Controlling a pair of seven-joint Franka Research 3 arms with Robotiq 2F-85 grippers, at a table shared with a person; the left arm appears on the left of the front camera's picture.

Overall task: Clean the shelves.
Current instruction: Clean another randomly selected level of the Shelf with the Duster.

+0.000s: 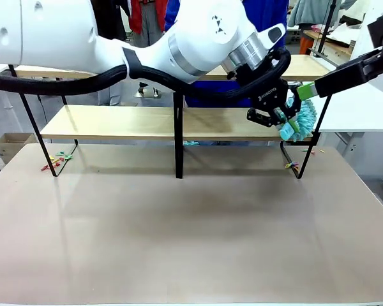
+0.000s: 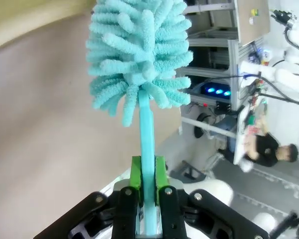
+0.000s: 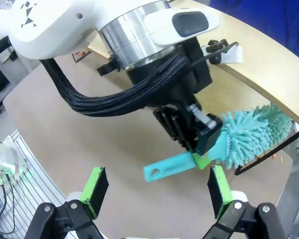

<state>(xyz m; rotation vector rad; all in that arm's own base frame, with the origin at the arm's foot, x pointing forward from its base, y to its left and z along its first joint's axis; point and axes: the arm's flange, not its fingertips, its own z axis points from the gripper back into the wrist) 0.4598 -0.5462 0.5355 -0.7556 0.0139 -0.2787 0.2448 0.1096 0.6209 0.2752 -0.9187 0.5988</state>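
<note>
Left gripper (image 2: 148, 191) clamps the teal duster (image 2: 139, 64) by its handle, head angled against the lower board of the shelves (image 1: 153, 122), right end, presumably for wiping. Right gripper (image 3: 157, 191) hangs spread, empty, close by.

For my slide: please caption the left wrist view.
Left gripper shut on a teal duster, its fluffy head pointing away.

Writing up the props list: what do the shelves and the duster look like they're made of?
Shelves: boards look like light, matte wood or laminate, pale with faint grain; the frame looks like thin black-painted metal rod. Duster: head seems soft chenille microfibre, with fuzzy teal fingers; the handle looks like smooth teal plastic.
</note>
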